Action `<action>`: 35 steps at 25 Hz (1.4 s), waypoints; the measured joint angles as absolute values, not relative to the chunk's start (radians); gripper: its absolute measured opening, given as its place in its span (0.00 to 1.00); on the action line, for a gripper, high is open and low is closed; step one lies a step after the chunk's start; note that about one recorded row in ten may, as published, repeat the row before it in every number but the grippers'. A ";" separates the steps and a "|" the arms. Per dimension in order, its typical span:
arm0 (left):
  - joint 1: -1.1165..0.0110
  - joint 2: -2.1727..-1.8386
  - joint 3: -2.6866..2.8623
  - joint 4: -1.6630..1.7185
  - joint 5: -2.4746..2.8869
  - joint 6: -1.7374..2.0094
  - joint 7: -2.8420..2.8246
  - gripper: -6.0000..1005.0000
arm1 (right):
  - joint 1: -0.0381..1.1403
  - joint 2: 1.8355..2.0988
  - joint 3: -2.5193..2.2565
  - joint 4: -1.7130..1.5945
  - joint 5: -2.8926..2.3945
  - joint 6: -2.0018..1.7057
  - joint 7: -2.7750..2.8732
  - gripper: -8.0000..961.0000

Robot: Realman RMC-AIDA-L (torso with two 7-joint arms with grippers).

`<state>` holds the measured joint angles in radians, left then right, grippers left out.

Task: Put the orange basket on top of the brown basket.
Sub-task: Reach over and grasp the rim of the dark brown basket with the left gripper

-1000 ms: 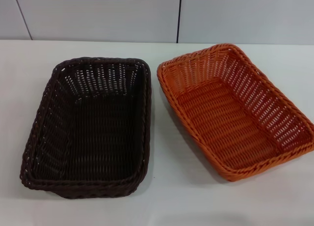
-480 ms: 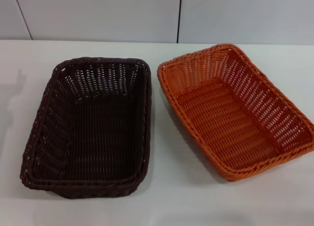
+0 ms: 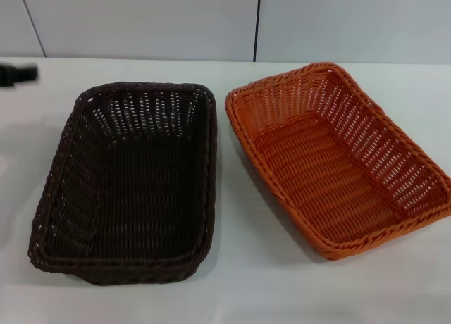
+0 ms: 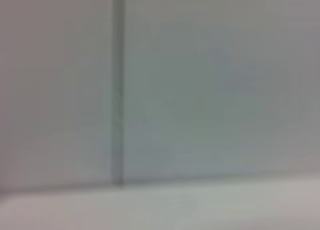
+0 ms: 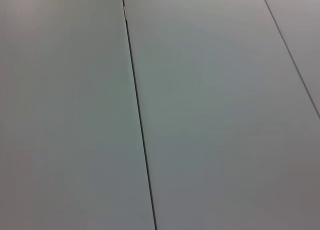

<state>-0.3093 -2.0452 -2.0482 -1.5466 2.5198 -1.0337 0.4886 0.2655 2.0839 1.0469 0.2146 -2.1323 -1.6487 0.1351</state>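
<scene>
The brown basket (image 3: 130, 187) stands on the white table (image 3: 232, 282) at the left in the head view, empty. The orange basket (image 3: 338, 158) stands beside it at the right, turned at an angle, empty; a narrow gap parts the two rims. A dark tip of my left gripper (image 3: 17, 73) shows at the far left edge, above the table and to the left of the brown basket's far corner. My right gripper is out of view. Both wrist views show wall panels, the left one also the table's far edge.
A pale panelled wall (image 3: 141, 21) with dark seams stands behind the table's far edge. The left wrist view shows a wall seam (image 4: 117, 90) and the table's far edge; the right wrist view shows wall seams (image 5: 137, 115).
The dark tip of my left gripper has come into the head view at the far left edge. Both baskets have not moved.
</scene>
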 joint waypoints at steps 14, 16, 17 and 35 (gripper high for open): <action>-0.383 -2.057 -1.891 -1.574 2.724 -1.293 0.380 0.75 | 0.293 2.082 1.049 0.212 -2.132 -1.607 0.129 0.84; -0.394 -2.058 -1.881 -1.563 2.724 -1.311 0.379 0.75 | 0.293 2.082 1.049 0.209 -2.132 -1.606 0.129 0.84; -0.394 -2.058 -1.881 -1.563 2.724 -1.311 0.379 0.75 | 0.293 2.082 1.049 0.209 -2.132 -1.606 0.129 0.84; -0.449 -2.058 -1.835 -1.411 2.757 -1.303 0.383 0.75 | 0.291 2.082 1.040 0.187 -2.137 -1.598 0.127 0.84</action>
<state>-0.4486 -2.0580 -1.8350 -1.4114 2.7565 -1.3029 0.3828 0.2914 2.0815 1.0399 0.1865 -2.1373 -1.5981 0.1273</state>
